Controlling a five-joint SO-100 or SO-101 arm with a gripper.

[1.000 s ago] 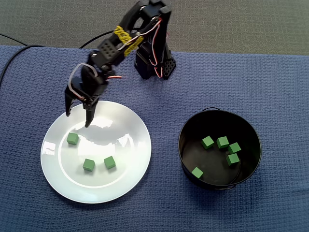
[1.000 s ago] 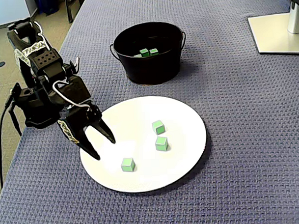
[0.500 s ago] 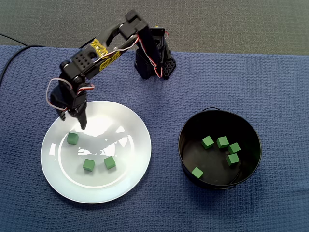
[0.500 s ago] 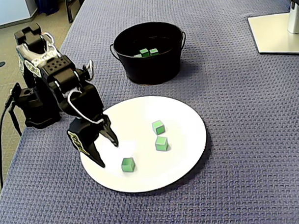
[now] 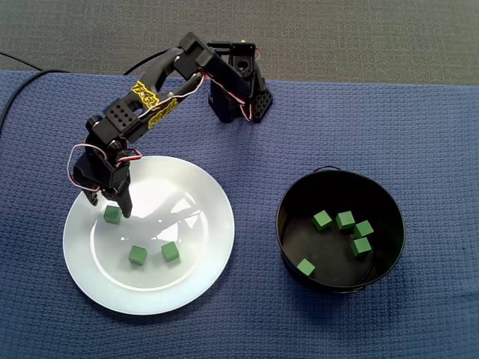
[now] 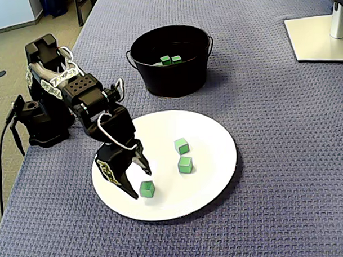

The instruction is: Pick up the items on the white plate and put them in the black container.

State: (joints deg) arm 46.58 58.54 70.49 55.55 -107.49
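Three green cubes lie on the white plate (image 5: 196,217) (image 6: 213,155). My gripper (image 5: 110,207) (image 6: 141,183) is open and low over the plate's left part in a fixed view, its fingers on either side of one cube (image 5: 112,215) (image 6: 147,189). The other two cubes (image 5: 137,255) (image 5: 171,251) lie further along the plate, also seen as cubes (image 6: 181,145) (image 6: 186,164). The black container (image 5: 280,224) (image 6: 170,79) stands apart from the plate and holds several green cubes (image 5: 345,220) (image 6: 171,59).
The arm's base (image 5: 239,93) (image 6: 39,119) stands at the blue cloth's edge. A cable (image 5: 16,91) trails off beside it. A pale monitor stand (image 6: 317,36) sits at the far corner. The floor begins past the cloth's edge (image 6: 73,47).
The arm has reached out and down across the plate. The open gripper has moved from the plate's rim to straddle the nearest green cube. The cubes have not moved.
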